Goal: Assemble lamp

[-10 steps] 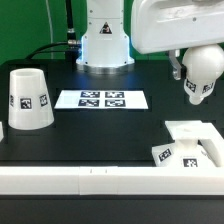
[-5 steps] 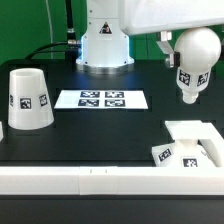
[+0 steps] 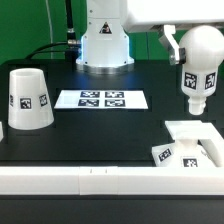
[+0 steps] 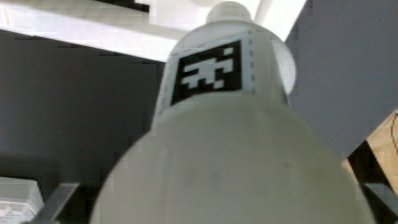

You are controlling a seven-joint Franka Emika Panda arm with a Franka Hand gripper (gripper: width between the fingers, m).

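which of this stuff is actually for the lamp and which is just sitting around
For the lamp: bulb, held up in the air; base; shade.
Just lying about: marker board; white front rail.

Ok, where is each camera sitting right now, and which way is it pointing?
Exterior view: off the arm, raised, across the table from the robot pedestal. It looks back at the pedestal over the shade, marker board and lamp base. The pedestal and the white arm show.
Wrist view: on the wrist, looking down along the held bulb toward the table. The bulb fills the picture, and no robot body is clearly visible.
Shared: the tagged bulb and the black table.
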